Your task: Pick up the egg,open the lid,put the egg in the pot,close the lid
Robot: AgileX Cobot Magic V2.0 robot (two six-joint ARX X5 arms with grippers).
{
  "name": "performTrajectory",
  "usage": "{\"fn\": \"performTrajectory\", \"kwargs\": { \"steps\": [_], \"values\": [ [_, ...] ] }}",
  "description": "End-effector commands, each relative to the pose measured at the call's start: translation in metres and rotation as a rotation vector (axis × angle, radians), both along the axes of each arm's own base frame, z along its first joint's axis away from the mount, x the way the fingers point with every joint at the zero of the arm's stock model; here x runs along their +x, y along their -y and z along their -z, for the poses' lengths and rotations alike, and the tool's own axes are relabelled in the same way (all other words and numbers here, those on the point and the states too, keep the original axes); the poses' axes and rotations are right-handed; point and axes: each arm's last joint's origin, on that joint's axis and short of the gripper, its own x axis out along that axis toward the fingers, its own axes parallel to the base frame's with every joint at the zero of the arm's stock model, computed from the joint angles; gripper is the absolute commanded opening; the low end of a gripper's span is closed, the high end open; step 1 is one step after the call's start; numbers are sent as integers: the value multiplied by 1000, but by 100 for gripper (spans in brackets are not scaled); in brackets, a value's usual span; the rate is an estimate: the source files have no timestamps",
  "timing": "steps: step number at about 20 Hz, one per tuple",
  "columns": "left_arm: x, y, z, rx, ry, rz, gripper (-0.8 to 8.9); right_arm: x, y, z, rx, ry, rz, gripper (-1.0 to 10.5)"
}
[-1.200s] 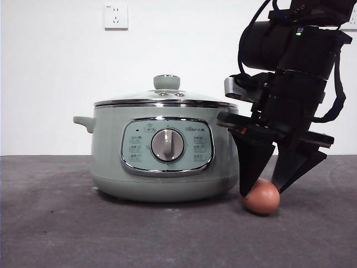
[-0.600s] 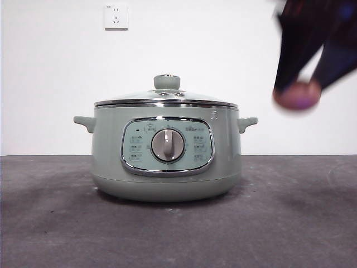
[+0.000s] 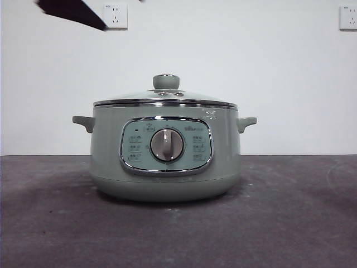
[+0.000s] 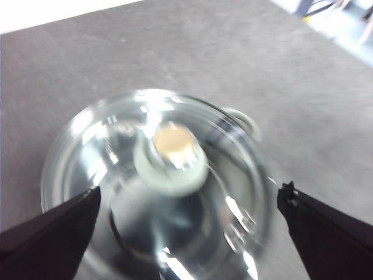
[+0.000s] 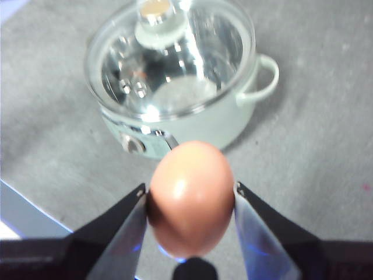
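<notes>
Right wrist view: my right gripper point(image 5: 189, 195) has its jaws clamped on the egg point(image 5: 190, 197), high up beside the pot point(image 5: 198, 125). My left gripper point(image 4: 186, 204) hangs jaws apart over the lid point(image 4: 111, 192)'s knob point(image 4: 171, 158); open bench point(image 3: 295, 212) surrounds the pot.

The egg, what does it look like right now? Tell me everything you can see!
The egg is small, oval and brown-orange, with a smooth matte shell that shows no cracks. The right gripper holds it in the air, one black jaw pressing on each side. Nothing else touches it. Beyond it stands the pot, its glass lid on. The front view does not show the egg at all.
</notes>
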Motion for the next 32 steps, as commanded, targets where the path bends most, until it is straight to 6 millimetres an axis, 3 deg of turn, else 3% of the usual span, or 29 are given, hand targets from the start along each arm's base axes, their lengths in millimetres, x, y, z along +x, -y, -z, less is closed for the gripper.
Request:
{"fn": "performTrajectory", "kwargs": {
  "steps": [1,4,7,10,14,17,22,25,27,32],
  "values": [
    [27,18,8,53,-6,4,633,-2,1,-10,18,36,-4,-17],
    [55,37,26,79,-34,21,633,-4,2,-17,29,54,-3,-17],
    [71,49,48,96,-64,30,633,-5,3,-19,31,59,-3,-17],
    [78,57,61,113,-74,28,633,-4,2,-19,28,56,-1,-17],
    [77,62,63,131,-61,12,615,-3,2,-19,19,59,13,-17],
    [77,61,63,134,-71,15,347,-2,3,-18,3,67,40,-17],
    [75,65,63,131,-73,31,169,-2,3,-19,4,68,40,-17],
    [74,65,64,133,-80,33,122,-2,3,-19,4,69,40,-16],
    [74,65,64,135,-82,33,-18,-2,3,-19,4,70,40,-17],
    [74,64,62,128,-72,30,-8,-2,3,-19,4,69,39,-17]
  ]
}}
